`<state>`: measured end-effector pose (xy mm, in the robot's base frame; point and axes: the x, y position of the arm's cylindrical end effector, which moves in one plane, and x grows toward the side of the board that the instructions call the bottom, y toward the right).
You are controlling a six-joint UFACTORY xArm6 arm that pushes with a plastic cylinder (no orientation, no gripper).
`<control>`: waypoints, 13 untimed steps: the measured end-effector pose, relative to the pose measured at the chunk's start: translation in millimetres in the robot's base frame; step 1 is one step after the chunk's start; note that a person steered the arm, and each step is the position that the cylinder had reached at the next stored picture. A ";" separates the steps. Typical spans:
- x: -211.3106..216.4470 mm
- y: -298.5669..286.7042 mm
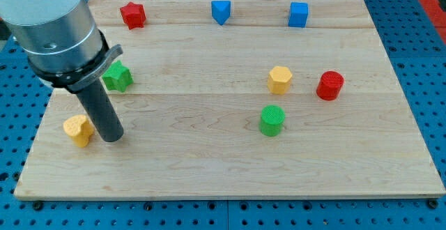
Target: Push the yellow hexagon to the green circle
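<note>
Fig.: board w/ blocks, one moment; near to far. Nearest the view's bottom-left, my tip (111, 138) rests on the board (209, 174) just beside a yellow block (78, 130) of unclear shape (heart-like?), which lies to the tip's left, touching or nearly so; cannot tell which. No jaws exist on this rig, so no spread or pinch state applies: the rod only pushes. Mid-board, the green circle (272, 120) stands near the view's centre-right; just above and slightly right of it sits the yellow hexagon (279, 79), near but apart. The hexagon is well apart from the tip, far to the tip's right and a bit toward the view's top. Right of the hexagon: red cylinder (330, 85). Behind the rod: green star (118, 76), partly hidden. Far edge, left to right: red star (132, 14), blue triangle (221, 11), blue cube (298, 14). Risks (judged): tip may drag the wrong yellow block, since that one is adjacent; an approach from the left would push the hexagon toward the red cylinder, not the circle; an off-centre push from above may make the hexagon slip sideways past the circle or knock the circle away.
</note>
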<state>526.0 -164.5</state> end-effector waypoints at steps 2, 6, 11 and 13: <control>0.0 10.0; -8.4 13.4; -26.7 115.2; -75.4 167.0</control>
<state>450.6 2.5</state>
